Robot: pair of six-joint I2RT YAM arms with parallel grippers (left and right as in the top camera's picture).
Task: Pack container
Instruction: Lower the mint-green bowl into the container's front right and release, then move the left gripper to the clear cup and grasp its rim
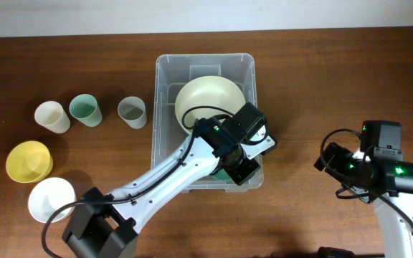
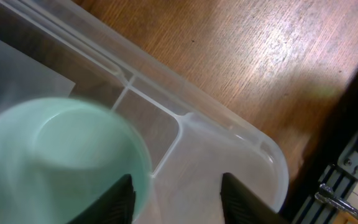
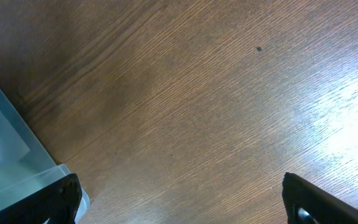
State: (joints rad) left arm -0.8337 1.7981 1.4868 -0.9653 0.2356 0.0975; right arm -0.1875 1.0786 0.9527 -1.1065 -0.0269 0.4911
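The clear plastic container sits at the table's middle with a cream bowl in its far half. My left gripper is over the container's near right corner. In the left wrist view its fingers are spread open. A mint green bowl sits in the container just by the left finger; I cannot tell if they touch. In the overhead view the arm hides most of this bowl. My right gripper is open and empty over bare wood, to the right of the container.
On the left stand a white cup, a green cup and a grey cup. A yellow bowl and a white bowl lie nearer the front left. The container's corner shows at the right wrist view's left edge.
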